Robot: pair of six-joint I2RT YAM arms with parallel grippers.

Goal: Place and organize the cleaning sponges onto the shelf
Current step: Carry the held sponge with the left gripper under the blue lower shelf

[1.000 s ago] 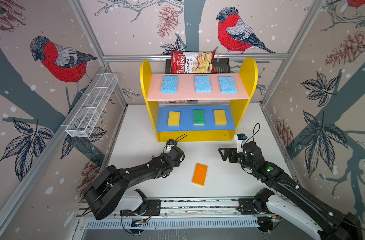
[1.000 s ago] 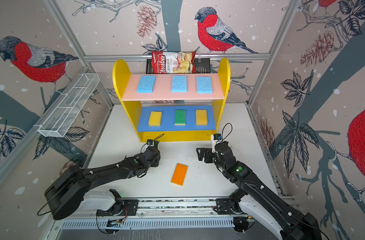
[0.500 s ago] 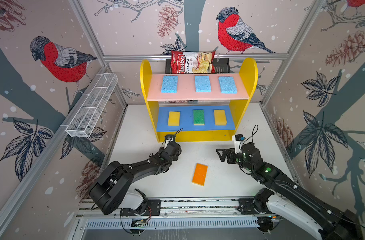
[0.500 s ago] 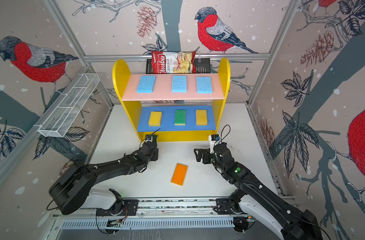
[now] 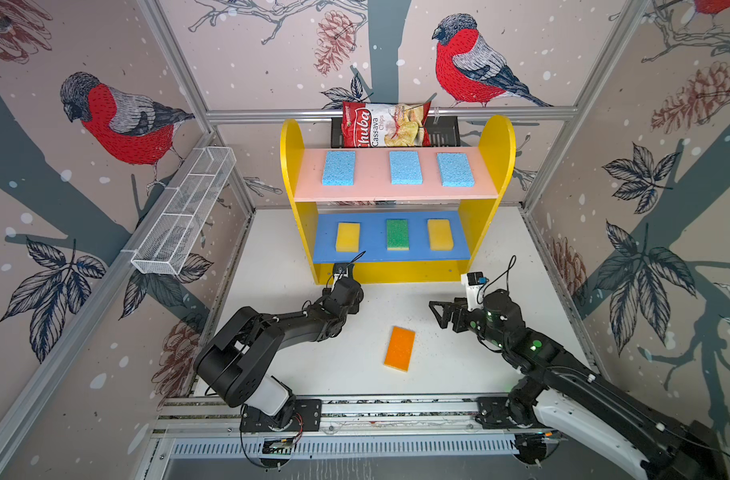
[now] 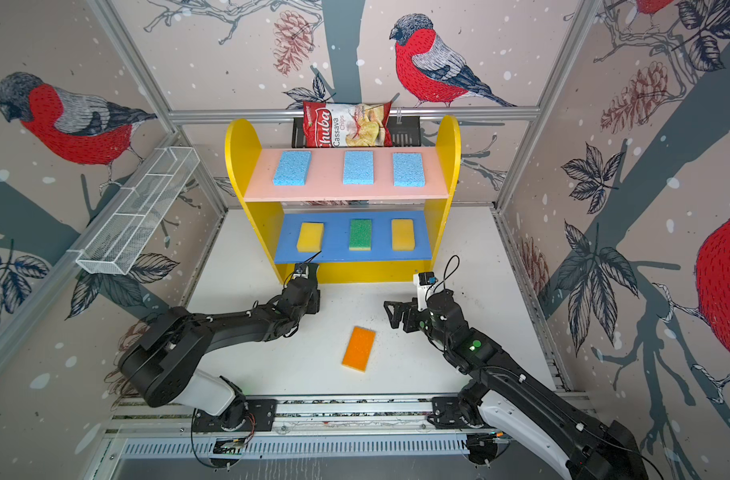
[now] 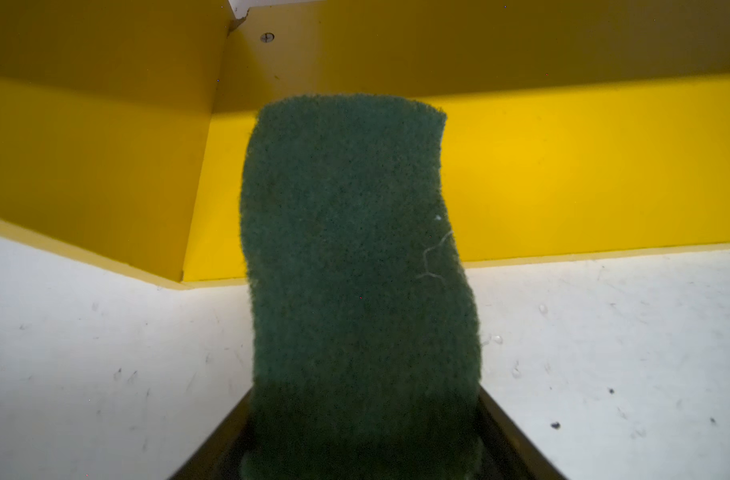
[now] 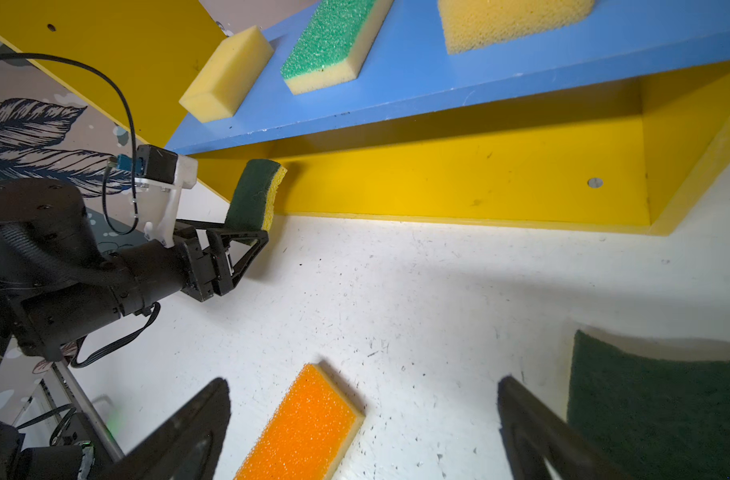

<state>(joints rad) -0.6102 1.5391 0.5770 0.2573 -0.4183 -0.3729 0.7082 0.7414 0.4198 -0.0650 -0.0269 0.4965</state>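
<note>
The shelf (image 5: 496,137) stands at the back. Three light blue sponges (image 5: 405,167) lie on its pink board. Two yellow sponges and a green-topped one (image 5: 397,234) lie on the blue board. My left gripper (image 8: 257,226) is shut on a wavy dark-green-on-yellow sponge (image 7: 355,249) and holds it at the left end of the yellow base (image 8: 459,183), just above the table. An orange-topped sponge (image 5: 400,348) lies flat on the table. My right gripper (image 8: 363,382) hangs open near the orange sponge, empty. Another dark green sponge (image 8: 654,407) lies beside it.
A red chips bag (image 5: 384,124) sits in a black rack behind the shelf top. A white wire mesh basket (image 5: 184,216) hangs on the left wall. A metal rail (image 5: 376,411) runs along the table's front edge.
My left gripper has carried the dark green sponge forward to the shelf's base. My right gripper has shifted slightly left and away from the shelf, still open.
</note>
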